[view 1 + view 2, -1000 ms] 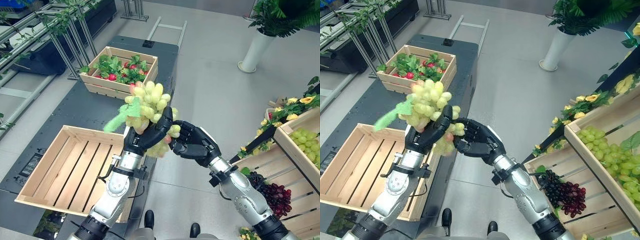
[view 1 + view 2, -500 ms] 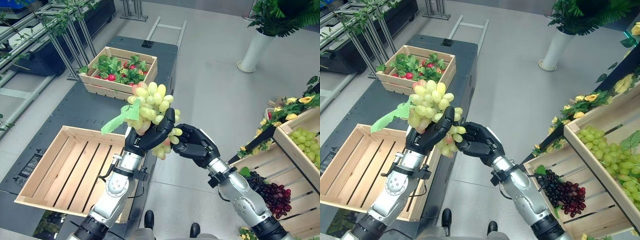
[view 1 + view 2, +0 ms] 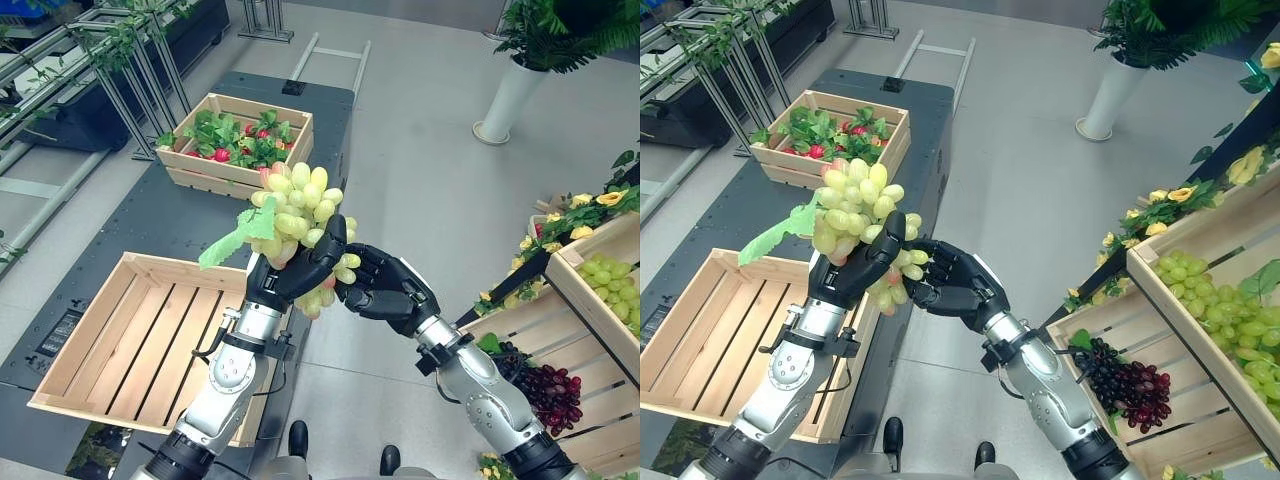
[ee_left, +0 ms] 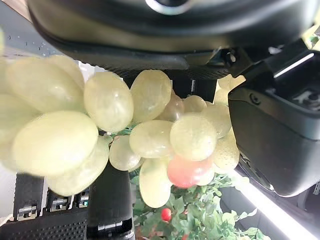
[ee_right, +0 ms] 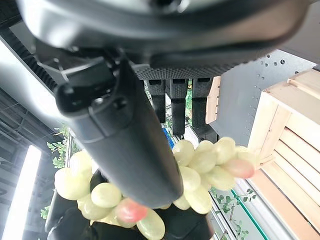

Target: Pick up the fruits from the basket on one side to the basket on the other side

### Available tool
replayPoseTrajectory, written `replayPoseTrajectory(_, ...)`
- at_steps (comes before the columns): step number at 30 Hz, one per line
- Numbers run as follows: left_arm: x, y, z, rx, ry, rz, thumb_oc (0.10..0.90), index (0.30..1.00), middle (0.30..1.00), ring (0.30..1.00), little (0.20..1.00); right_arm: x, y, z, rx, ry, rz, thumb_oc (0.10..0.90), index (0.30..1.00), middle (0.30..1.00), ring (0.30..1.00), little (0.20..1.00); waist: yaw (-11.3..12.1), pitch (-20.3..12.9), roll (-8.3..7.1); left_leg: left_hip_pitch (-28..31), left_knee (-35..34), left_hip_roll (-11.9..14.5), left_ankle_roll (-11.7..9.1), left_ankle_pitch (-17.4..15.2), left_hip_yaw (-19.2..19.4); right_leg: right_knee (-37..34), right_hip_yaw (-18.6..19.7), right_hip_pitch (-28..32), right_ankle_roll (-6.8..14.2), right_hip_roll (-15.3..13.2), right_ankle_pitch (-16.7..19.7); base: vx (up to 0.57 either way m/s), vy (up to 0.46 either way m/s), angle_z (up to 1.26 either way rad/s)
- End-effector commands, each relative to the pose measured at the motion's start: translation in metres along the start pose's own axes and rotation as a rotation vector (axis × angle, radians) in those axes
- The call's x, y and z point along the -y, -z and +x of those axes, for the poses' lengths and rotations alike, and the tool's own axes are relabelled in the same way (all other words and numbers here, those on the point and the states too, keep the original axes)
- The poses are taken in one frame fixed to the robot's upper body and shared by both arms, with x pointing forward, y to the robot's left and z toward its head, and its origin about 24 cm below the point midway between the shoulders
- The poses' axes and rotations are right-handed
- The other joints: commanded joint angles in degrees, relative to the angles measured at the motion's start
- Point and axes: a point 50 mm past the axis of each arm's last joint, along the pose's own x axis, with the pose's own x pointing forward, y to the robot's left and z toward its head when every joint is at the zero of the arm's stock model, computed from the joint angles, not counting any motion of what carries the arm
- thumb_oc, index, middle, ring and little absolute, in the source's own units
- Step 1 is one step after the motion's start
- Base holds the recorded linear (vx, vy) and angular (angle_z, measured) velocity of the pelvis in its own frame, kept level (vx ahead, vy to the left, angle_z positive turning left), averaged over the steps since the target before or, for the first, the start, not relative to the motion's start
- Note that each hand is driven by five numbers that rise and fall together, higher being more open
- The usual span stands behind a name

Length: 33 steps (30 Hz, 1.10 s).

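Green grape bunch (image 3: 298, 213): held in the air between the two hands, above the right edge of the dark platform (image 3: 170, 215), right of the near crate. Against half a second ago: bunch sits about where it was; right hand is in the same place, its fingers more closed.

Left hand (image 3: 285, 275): fingers curled round the lower half of the bunch, gripping it; grapes press against the palm in the left wrist view.

Right hand (image 3: 385, 290): touching the bunch's lower right, fingers bent in toward the grapes; whether it grips or only rests there cannot be told.

Orientation: long axis near upright, broad end up and leaning far; green leaf (image 3: 232, 238) sticks out to the left.

Empty slatted wooden crate (image 3: 75, 332): near left, on the platform.

Wooden crate of red fruit and leaves (image 3: 240, 143): far end of the platform.

Shelf crates, right: green grapes (image 3: 1225, 318) upper, dark purple grapes (image 3: 1130, 385) lower.
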Motion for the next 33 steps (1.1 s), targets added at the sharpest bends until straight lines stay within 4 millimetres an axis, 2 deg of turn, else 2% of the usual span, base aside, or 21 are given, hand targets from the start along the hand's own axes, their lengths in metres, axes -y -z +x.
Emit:
replayPoseTrajectory(1, 0.013, -0.054, 0.026, 0.405, 0.041, -0.006, 0.4, 0.3, 0.3, 0.3, 0.3, -0.005, -0.028, 0.005, 0.161, -0.073, 0.014, 0.8, 0.9, 0.9, 0.9, 0.9, -0.29, -6.88, 1.39, 3.04, 0.09, 1.37, -1.4, -7.16, -2.51, 0.43, -0.37, -2.38, -2.71, 2.29, 2.6, 0.0, 0.0, 0.0)
replayPoseTrajectory(12, -0.014, -0.062, 0.028, 0.452, -0.115, 0.101, 0.4, 0.3, 0.3, 0.3, 0.3, 0.011, -0.032, -0.008, 0.141, -0.055, -0.013, 0.8, 0.9, 0.9, 0.9, 0.9, -0.64, -7.19, 1.24, 3.18, 0.09, 1.73, -1.6, -7.0, -2.6, 0.76, -0.16, -2.44, -3.01, 2.5, 2.35, 0.0, 0.0, 0.0)
replayPoseTrajectory(20, -0.008, -0.064, 0.033, 0.474, -0.102, 0.08, 0.4, 0.3, 0.3, 0.3, 0.3, 0.0, -0.025, -0.002, 0.073, -0.164, -0.035, 0.8, 0.9, 0.9, 0.9, 0.9, -0.68, -7.22, 1.18, 3.3, 0.09, 1.71, -1.78, -6.94, -2.88, 0.65, -0.25, -2.14, -3.04, 2.47, 2.29, 0.0, 0.0, 0.0)
replayPoseTrajectory(26, -0.003, -0.06, 0.035, 0.445, -0.058, 0.017, 0.4, 0.3, 0.3, 0.3, 0.3, -0.003, -0.022, 0.002, 0.066, -0.177, -0.024, 0.8, 0.9, 0.9, 0.9, 0.9, -0.53, -7.35, 1.09, 3.28, 0.09, 1.78, -1.82, -6.87, -2.86, 0.63, -0.35, -2.08, -3.11, 2.49, 2.25, 0.0, 0.0, 0.0)
replayPoseTrajectory(33, 0.018, -0.048, 0.033, 0.354, 0.065, -0.146, 0.4, 0.3, 0.3, 0.3, 0.3, -0.017, -0.021, 0.01, 0.095, -0.212, -0.007, 0.8, 0.9, 0.9, 0.9, 0.9, -0.49, -6.99, 1.04, 3.42, 0.09, 1.69, -1.53, -7.0, -2.71, 0.6, -0.12, -1.96, -3.04, 2.53, 2.18, 0.0, 0.0, 0.0)
